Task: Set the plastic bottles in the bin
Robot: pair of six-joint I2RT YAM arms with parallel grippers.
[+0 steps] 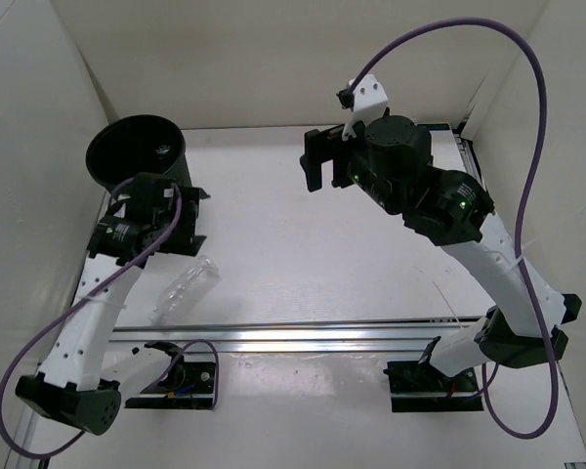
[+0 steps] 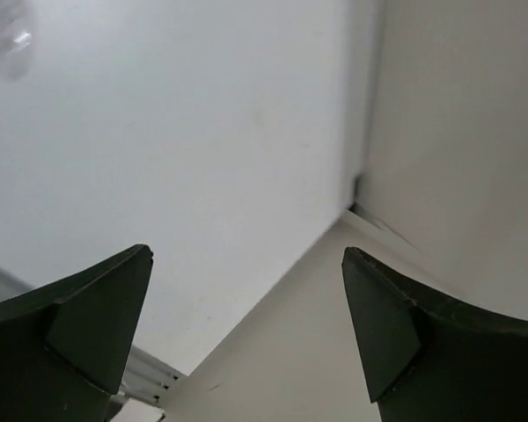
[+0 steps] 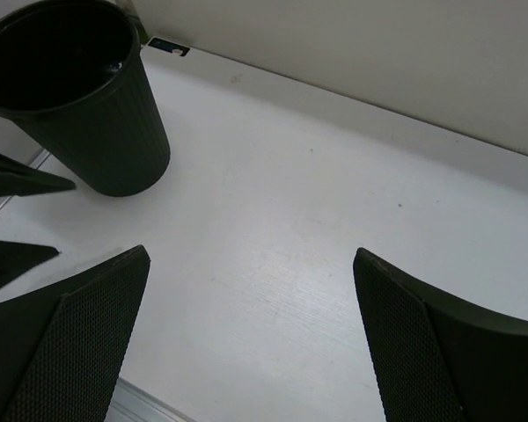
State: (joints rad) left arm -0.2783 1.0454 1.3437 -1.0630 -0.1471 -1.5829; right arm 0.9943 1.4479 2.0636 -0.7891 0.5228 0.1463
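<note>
One clear bottle (image 1: 184, 289) lies on the surface (image 1: 322, 269) near the bin (image 3: 106, 145), the others we judge already inside; the left claw (image 1: 191, 217) and right claw (image 1: 317, 164) are wide open, empty.

White arms (image 1: 88, 322), purple cables (image 1: 545, 103), black claws (image 2: 246, 252) (image 3: 251, 251)

From above and behind the robot we look steeply down on the table (image 1: 303, 234), the arm bases (image 1: 181, 376) along the bottom edge. On the left wrist we sit well above the table, facing across it, part of a clear bottle upper left, to a wall corner (image 2: 356, 200) right of centre, the left gripper (image 2: 246, 253) framing the lower corners. On the right wrist we look down past the right gripper (image 3: 251, 255) at the bin (image 3: 106, 132), upper left, which the overhead view shares, also upper left
</note>
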